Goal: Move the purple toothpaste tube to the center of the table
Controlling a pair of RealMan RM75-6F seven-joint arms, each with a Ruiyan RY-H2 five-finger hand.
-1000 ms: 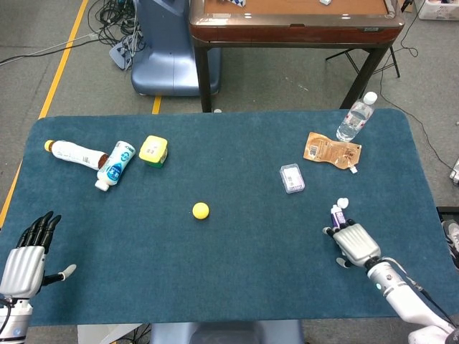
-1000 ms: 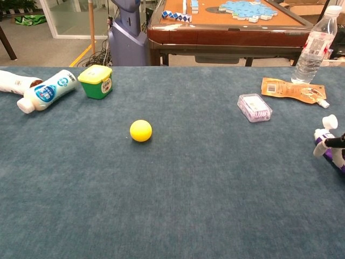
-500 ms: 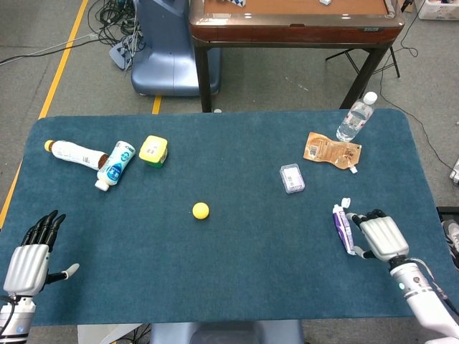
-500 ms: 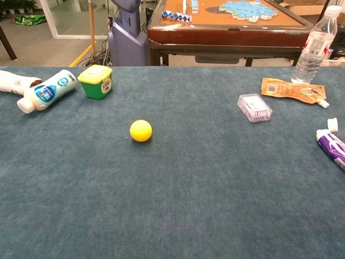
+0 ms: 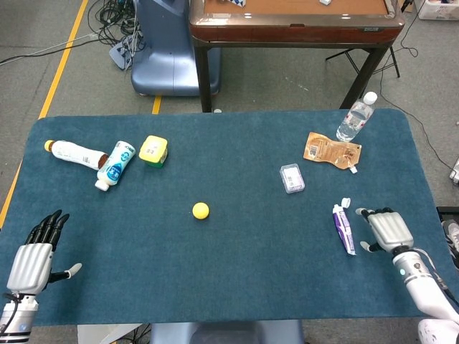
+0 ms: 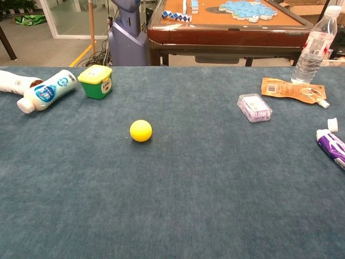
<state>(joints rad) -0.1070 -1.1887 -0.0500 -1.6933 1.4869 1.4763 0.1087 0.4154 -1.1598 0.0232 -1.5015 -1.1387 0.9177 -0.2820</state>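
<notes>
The purple toothpaste tube (image 5: 343, 228) lies flat on the blue table near its right front, white cap pointing away from me; it also shows at the right edge of the chest view (image 6: 332, 146). My right hand (image 5: 388, 230) rests just to the right of the tube, a small gap between them, fingers apart and holding nothing. My left hand (image 5: 32, 257) hovers at the table's front left corner, fingers spread and empty. Neither hand shows in the chest view.
A yellow ball (image 5: 200, 210) sits near the table's middle. Two bottles (image 5: 115, 164) and a green-yellow tub (image 5: 153, 150) lie at the back left. A clear small box (image 5: 292, 178), an orange packet (image 5: 331, 150) and a water bottle (image 5: 355, 117) are at the back right.
My right hand released the tube and drew away to the right. The tube now lies flat on the cloth. The left hand barely shifted.
</notes>
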